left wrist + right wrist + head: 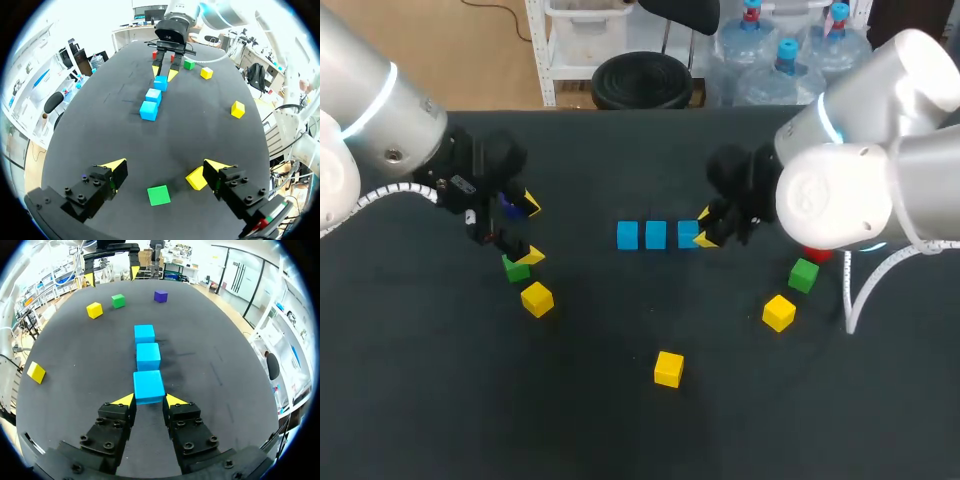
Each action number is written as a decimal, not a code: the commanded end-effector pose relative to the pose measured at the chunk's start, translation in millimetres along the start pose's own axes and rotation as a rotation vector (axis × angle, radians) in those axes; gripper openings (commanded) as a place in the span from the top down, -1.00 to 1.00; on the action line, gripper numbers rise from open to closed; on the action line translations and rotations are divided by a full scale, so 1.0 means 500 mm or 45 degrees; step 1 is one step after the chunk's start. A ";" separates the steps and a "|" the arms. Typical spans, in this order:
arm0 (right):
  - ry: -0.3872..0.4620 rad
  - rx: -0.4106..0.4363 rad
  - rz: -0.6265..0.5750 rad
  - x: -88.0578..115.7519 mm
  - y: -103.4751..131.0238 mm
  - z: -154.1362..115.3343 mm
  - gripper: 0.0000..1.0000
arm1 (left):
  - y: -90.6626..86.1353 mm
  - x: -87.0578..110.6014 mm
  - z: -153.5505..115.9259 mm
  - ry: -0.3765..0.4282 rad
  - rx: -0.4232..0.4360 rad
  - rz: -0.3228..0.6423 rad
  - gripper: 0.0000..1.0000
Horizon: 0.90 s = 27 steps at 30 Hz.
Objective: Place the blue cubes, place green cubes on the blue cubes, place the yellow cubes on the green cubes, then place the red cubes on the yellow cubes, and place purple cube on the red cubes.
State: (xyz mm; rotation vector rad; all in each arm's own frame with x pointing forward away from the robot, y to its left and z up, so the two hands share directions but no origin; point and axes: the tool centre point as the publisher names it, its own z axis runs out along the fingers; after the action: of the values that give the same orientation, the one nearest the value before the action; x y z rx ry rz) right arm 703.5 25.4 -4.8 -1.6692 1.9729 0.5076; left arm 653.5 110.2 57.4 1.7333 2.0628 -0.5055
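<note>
At the middle of the table (620,420), the right gripper (149,400) is straddling the end blue cube (148,385) of a three-cube row; whether its jaws are pinching it cannot be told. The left gripper (166,163) is hovering, jaws wide apart, over a green cube (158,195) beside a yellow cube (196,178).

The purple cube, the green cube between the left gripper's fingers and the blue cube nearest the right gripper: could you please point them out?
purple cube (160,296): right wrist view, middle of the cube.
green cube (159,195): left wrist view, top face.
blue cube (148,384): right wrist view, top face.
</note>
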 end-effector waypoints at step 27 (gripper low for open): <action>-0.023 -0.031 0.014 0.009 -0.016 0.025 1.00 | 0.001 0.003 0.000 -0.006 0.001 0.004 -1.00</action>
State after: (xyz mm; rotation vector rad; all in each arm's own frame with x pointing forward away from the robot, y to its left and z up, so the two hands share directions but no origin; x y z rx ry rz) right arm 710.1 28.2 -14.2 -1.6623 1.9743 0.5434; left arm 653.5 110.2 57.4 1.7333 2.0628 -0.5055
